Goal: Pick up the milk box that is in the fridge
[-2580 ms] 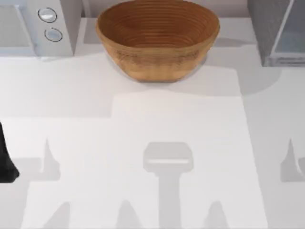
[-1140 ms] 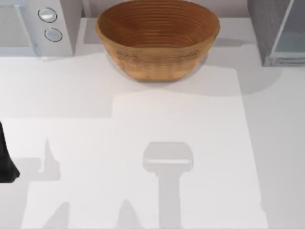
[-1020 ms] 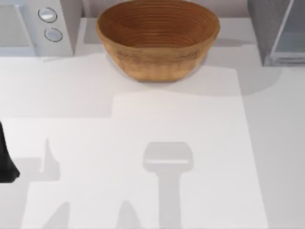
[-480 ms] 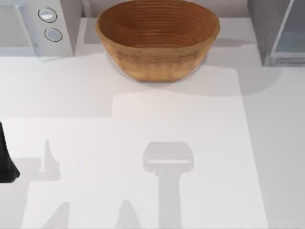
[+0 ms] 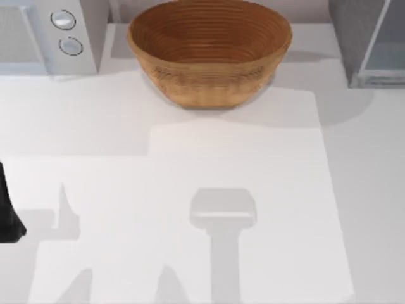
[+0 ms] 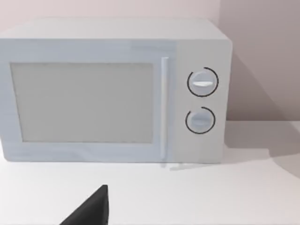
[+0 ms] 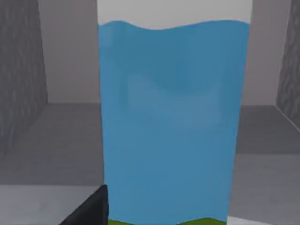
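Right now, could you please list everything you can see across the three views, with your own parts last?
Basket bowl: one, woven brown, top view's back centre of the table.
Microwave: one, white with two round knobs, back left of the table.
Fridge: one, dark grey speckled with pale glassy panel, back right.
Milk box: one, light blue with green base, standing inside the fridge, close before the right wrist camera.
Table: one, white.
Left arm: one dark part at the table's left edge; left pincer facing the microwave.
Right pincer: dark finger beside the milk box.
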Robot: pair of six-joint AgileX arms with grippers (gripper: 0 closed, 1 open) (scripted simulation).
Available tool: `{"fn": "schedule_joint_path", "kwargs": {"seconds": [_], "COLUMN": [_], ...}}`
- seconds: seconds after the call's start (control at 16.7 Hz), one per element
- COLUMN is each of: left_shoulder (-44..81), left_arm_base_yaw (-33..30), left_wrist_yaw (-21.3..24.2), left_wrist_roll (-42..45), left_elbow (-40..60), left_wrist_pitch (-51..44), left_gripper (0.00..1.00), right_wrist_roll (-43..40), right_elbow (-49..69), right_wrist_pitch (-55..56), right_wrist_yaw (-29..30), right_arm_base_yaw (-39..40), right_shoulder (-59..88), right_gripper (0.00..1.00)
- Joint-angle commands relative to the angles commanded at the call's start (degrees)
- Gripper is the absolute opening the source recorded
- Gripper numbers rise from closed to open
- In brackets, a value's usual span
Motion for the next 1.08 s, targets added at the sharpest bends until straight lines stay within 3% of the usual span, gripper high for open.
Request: {"fn": "schedule_joint_path", "kwargs": {"seconds": [0.3, 0.72, 1.08], "left_shoulder": [0.00, 0.00, 0.00], "left_arm_base_yaw": [0.00, 0.00, 0.00], "left_wrist_yaw": [0.00, 0.00, 0.00], "left_wrist_roll": [0.00, 0.00, 0.00], "left_elbow": [0.00, 0.00, 0.00], "left_wrist_pitch": [0.00, 0.00, 0.00], "left_gripper": [1.00, 1.00, 1.00], "right_wrist_roll": [0.11, 0.10, 0.05], "right_elbow": [11.68, 12.98, 25.88], "right_wrist_pitch": [-8.01, -8.94, -14.93], "right_wrist_yaw": [5.80, 6.12, 7.69], "right_arm_base_yaw": [5.72, 5.98, 7.51], "right_shoulder": [4.75, 5.40, 11.85], "right_gripper": [1.00, 1.00, 1.00]}}
